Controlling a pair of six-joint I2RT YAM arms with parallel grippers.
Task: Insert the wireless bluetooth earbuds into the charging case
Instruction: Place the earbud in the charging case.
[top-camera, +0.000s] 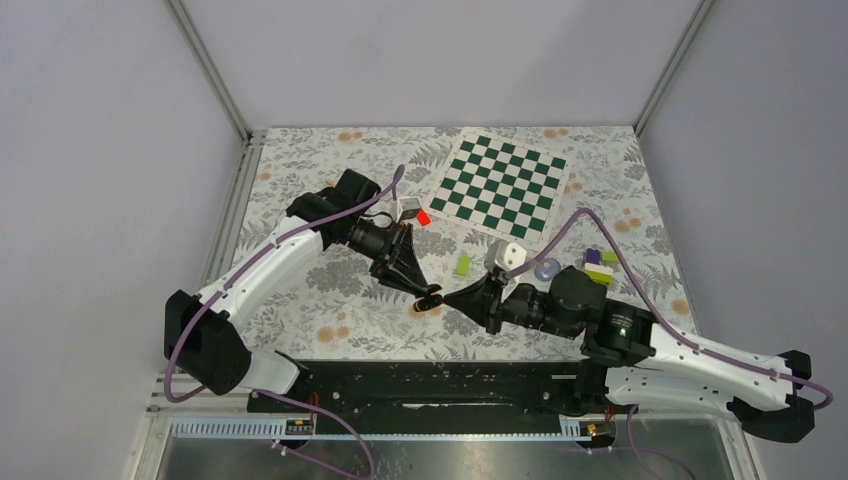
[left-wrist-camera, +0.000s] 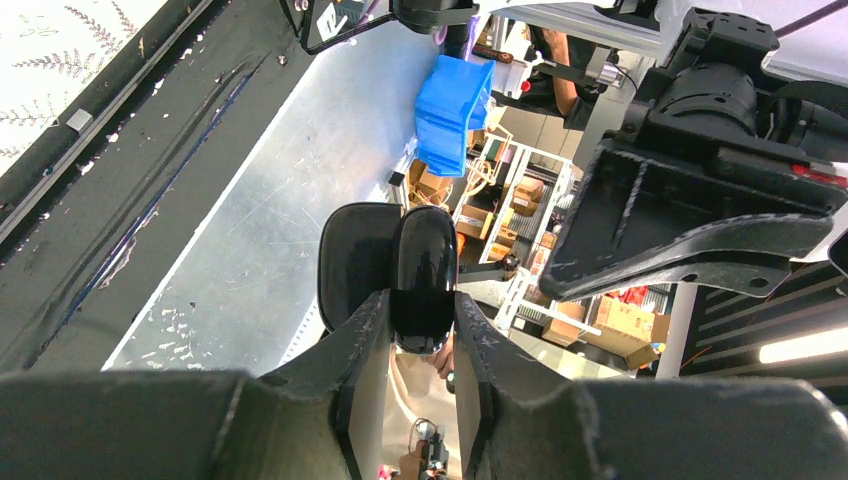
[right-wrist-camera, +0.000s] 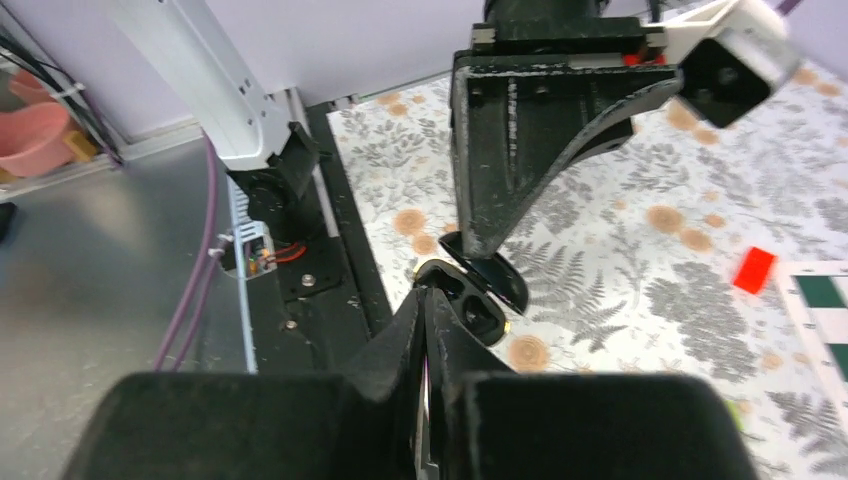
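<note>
my left fingers (top-camera: 429, 292) are clamped on the charging case (left-wrist-camera: 422, 275), one pad on each side of its glossy black shell. they hold it over the flowered desk (top-camera: 330, 300), on the side of the chessboard (top-camera: 497, 186) that faces my bases, a little left of the board's near corner. the case stands open, with its lid swung apart from the body, and from above it looks black with a thin pale edge. from my right wrist i see a dark hollow in the open half, but i cannot tell whether one of the earbuds sits in it. my right fingers (right-wrist-camera: 425, 305) are pressed together with no gap, their tips right at the edge of the open case. i cannot tell whether they touch it, or whether anything tiny is pinched between them. a lime-green block (top-camera: 462, 264) lies on the desk between the case and the chessboard, and a red block (top-camera: 423, 216) sits just beside the chessboard's left corner.
</note>
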